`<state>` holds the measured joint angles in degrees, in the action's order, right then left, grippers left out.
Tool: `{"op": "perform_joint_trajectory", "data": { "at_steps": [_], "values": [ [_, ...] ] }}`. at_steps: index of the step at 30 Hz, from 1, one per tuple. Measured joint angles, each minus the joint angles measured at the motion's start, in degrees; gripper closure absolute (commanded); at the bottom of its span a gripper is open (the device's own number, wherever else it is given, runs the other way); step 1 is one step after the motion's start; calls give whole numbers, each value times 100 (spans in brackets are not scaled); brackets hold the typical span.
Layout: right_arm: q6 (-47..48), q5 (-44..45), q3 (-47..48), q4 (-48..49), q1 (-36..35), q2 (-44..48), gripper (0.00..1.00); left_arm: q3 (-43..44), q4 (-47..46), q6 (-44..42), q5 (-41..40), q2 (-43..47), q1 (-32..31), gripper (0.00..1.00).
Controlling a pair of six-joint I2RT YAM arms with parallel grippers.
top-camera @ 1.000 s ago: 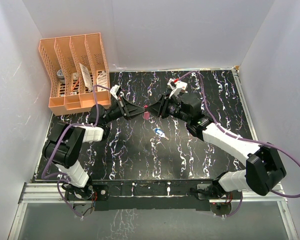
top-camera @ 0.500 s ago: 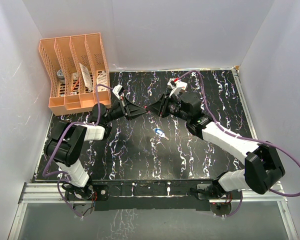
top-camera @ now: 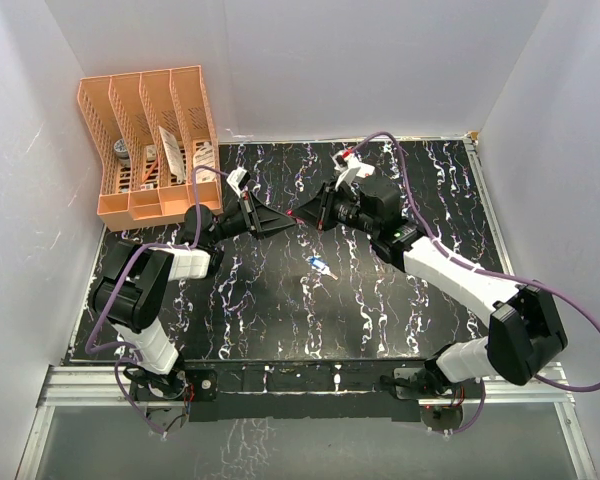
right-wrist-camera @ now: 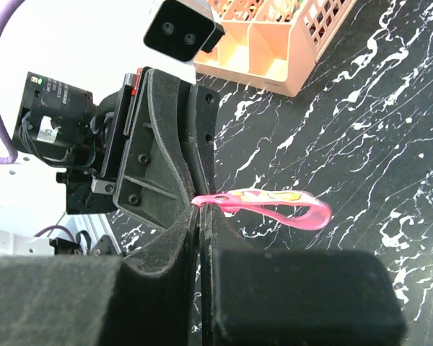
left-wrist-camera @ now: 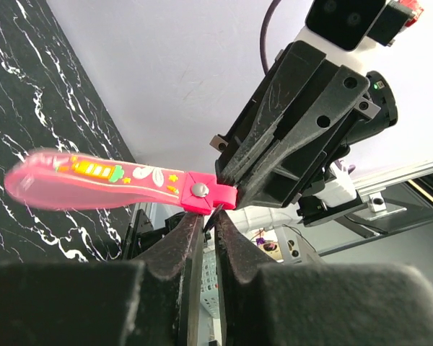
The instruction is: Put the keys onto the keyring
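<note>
Left arm (top-camera: pixel 170 265): stretched inward, toward centre.
Left hand (left-wrist-camera: pixel 209 218): fingers nearly together.
Right arm (top-camera: pixel 450 275): reaching leftward.
Right hand (right-wrist-camera: pixel 199 216): clamped tight, tips meeting the left's.

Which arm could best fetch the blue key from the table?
Probably left: right jaws are shut on the pink strap; left jaws stand slightly parted, seemingly free for the blue key.

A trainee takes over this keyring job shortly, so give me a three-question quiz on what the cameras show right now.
1. True or false: the blue-headed key lies on the table, ungripped.
2. The pink strap is: A flat on the table; B inside a basket; C held up off the table.
3. Fill in: the claw shut on the pink strap's end is the ____ one.
Key: 1 true; 2 C; 3 right claw.
</note>
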<state>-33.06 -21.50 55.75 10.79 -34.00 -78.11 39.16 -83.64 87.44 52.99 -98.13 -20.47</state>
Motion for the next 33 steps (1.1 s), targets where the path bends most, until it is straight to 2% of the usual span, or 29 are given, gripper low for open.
{"op": "perform_joint_trajectory", "data": {
  "at_steps": [2, 14, 17, 21, 25, 30, 33],
  "values": [
    [168, -116, 157, -140, 31, -61, 100, 61, 2, 0, 83, -2, 7, 100],
    [837, -789, 592, -800, 254, -280, 100, 157, 0, -4, 356, -74, 11, 100],
    [909, -896, 597, -850, 282, -306, 100, 157, 2, -4, 393, -103, 4, 94],
    [953, -1021, 599, -868, 299, -308, 100, 157, 0, -7, 435, -118, -4, 93],
    [1036, -1047, 599, -918, 299, -308, 100, 173, 0, -4, 468, -184, -15, 100],
    [1062, -1082, 599, -938, 326, -310, 100, 201, -7, -20, 470, -192, -31, 100],
    [1069, -1099, 599, -935, 332, -310, 86, 208, -7, -70, 468, -192, -33, 100]
  ]
}}
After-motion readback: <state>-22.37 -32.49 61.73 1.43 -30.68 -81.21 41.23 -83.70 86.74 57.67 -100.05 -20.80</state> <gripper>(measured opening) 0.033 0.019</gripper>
